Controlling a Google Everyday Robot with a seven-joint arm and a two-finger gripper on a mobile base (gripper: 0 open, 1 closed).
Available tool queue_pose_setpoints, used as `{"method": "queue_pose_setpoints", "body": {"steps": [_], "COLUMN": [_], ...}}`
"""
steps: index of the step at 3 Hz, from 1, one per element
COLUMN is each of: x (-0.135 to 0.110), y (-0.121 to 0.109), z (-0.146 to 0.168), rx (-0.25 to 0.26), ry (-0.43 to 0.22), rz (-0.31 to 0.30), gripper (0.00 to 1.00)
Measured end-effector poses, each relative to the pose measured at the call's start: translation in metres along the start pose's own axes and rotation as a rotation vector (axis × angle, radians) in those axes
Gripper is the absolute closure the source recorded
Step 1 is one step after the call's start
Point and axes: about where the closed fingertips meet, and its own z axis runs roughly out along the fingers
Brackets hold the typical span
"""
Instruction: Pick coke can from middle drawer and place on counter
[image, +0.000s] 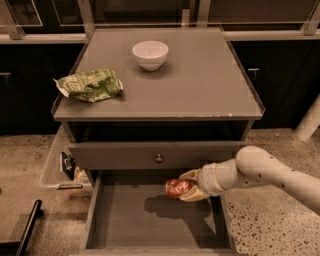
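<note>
End effector (187, 186) clamped on the coke can (175, 188), held sideways above the middle drawer (125, 222) floor, likely clearing its walls before reaching the surface (200, 90).

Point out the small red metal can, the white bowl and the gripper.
small red metal can (174, 188): camera view, its side.
white bowl (150, 61): camera view, its outer wall.
gripper (186, 187): camera view, between its jaws, above wide grey drawer (150, 220).
</note>
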Motion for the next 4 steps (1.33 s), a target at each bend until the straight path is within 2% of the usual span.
{"method": "queue_pose_setpoints", "body": {"steps": [1, 2, 3, 4], "x": [-0.048, -0.110, -0.157, -0.185], "y": [0.015, 0.005, -0.018, -0.046], "z": [-0.037, -0.107, -0.179, -0.239], "rx": [0.048, 0.131, 0.209, 0.262], "ry": [0.012, 0.023, 0.008, -0.068], "rz": [-0.115, -0.247, -0.334, -0.356], "gripper": [1.00, 1.00, 1.00, 1.00]}}
